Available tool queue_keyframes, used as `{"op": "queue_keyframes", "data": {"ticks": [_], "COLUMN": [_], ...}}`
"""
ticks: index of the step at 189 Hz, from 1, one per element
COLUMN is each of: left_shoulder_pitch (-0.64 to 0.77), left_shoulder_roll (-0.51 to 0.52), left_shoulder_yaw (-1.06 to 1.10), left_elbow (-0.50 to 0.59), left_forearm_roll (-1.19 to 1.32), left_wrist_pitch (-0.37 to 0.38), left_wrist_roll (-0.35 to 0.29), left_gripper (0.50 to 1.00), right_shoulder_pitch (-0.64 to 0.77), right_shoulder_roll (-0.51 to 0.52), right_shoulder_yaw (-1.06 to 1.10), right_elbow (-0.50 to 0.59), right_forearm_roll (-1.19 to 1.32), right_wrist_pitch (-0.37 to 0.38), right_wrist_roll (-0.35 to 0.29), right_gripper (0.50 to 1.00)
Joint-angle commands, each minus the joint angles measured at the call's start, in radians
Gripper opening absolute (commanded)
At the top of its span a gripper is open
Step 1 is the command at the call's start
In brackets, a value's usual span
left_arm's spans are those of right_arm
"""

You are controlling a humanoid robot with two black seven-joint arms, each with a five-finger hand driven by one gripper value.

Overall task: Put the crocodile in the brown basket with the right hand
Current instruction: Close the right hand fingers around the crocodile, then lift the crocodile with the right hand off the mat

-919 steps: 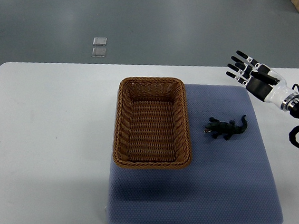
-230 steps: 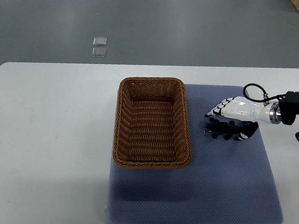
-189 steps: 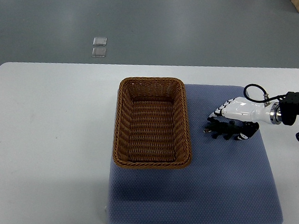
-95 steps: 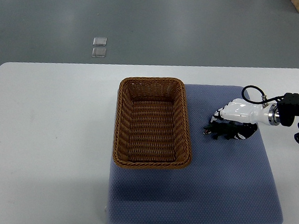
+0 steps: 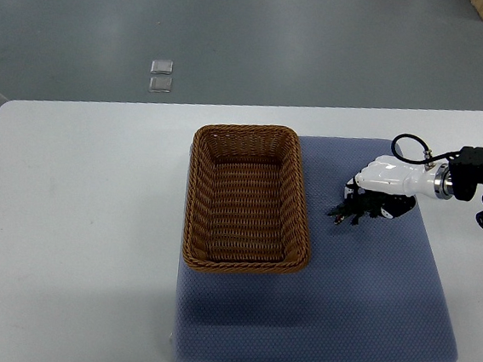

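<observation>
Crocodile (image 5: 350,212) lies under your right hand (image 5: 383,183), on the blue mat (image 5: 358,303), right of the basket (image 5: 304,213) and apart from it. You can see its dark head and front legs poking out below the fingers (image 5: 367,193) on the side toward the basket; the white back of the hand hides the rest of its body. Your hand reaches in from the right edge, knuckles up, with the fingers curled down around the toy, so it has a closed hold on it. You cannot tell from this steep view whether the crocodile touches the mat or hangs just clear of it. The basket stands lengthwise on the mat's left part, toward the far edge. The mat itself lies on the right half of the white table (image 5: 75,216).
</observation>
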Motion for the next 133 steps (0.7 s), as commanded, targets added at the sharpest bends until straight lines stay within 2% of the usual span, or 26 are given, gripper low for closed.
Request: {"op": "queue_keyframes", "data": {"ticks": [1,94,133], "left_shoulder_pitch": [0.000,0.000,0.000], "left_shoulder_roll": [0.000,0.000,0.000], "left_shoulder_yaw": [0.000,0.000,0.000], "left_elbow": [0.000,0.000,0.000], "left_forearm_roll": [0.000,0.000,0.000], "left_wrist_pitch": [0.001,0.001,0.001], "left_wrist_roll": [0.000,0.000,0.000], "left_gripper": [1.000,1.000,1.000], "right_shoulder_pitch": [0.002,0.017,0.045], "right_shoulder_roll": [-0.005,-0.009,-0.018], "right_shoulder_yaw": [0.008,0.012,0.011], "right_elbow": [0.000,0.000,0.000], "right_forearm_roll": [0.005,0.050,0.105], "right_wrist_pitch": [-0.001,0.005,0.035], "right_wrist_roll": [0.003,0.006,0.006], "right_gripper": [0.525,0.529,0.537]}}
